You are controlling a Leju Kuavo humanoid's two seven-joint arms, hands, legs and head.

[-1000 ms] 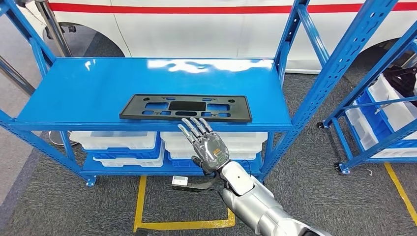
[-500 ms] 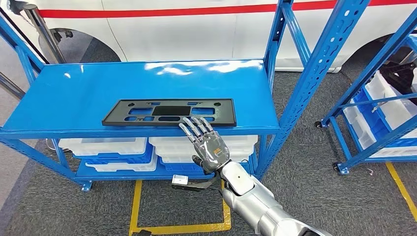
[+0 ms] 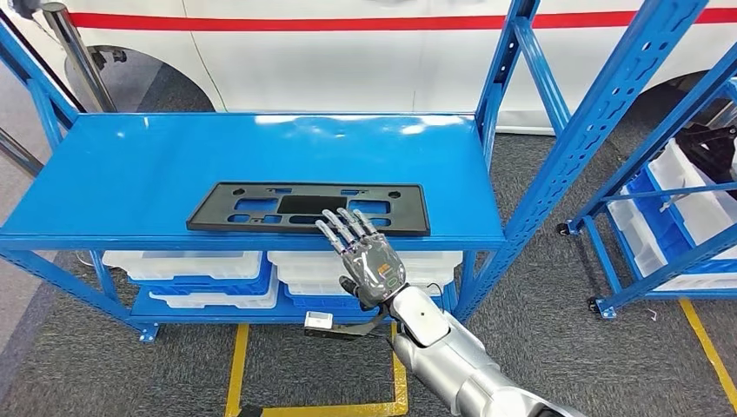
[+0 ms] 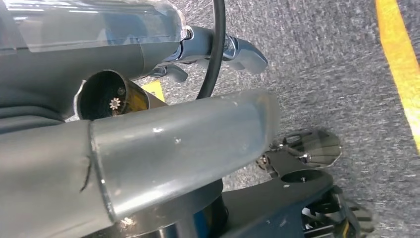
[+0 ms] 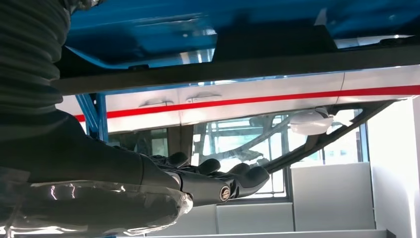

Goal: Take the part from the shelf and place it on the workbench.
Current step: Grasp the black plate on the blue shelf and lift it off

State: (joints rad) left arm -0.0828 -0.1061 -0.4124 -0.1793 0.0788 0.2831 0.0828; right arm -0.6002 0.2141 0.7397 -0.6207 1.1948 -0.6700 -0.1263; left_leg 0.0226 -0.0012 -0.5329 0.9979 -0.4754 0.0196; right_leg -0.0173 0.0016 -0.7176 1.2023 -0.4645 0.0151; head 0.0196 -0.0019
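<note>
One hand, the right hand [image 3: 369, 261], reaches up from the silver arm with its fingers [image 3: 346, 228] stretched out and slightly apart, holding nothing. Just beyond it, the fingertips overlap the near edge of the black part [image 3: 308, 208]; whether they touch it is hard to tell from this angle. That flat, slotted part lies lengthwise along the front of the blue shelf [image 3: 156, 174]. Below the hand, white bins [image 3: 182, 265] sit on the lower level. Farthest back stands a white vehicle [image 3: 348, 61] with a red stripe.

no readable text, labels or numbers
</note>
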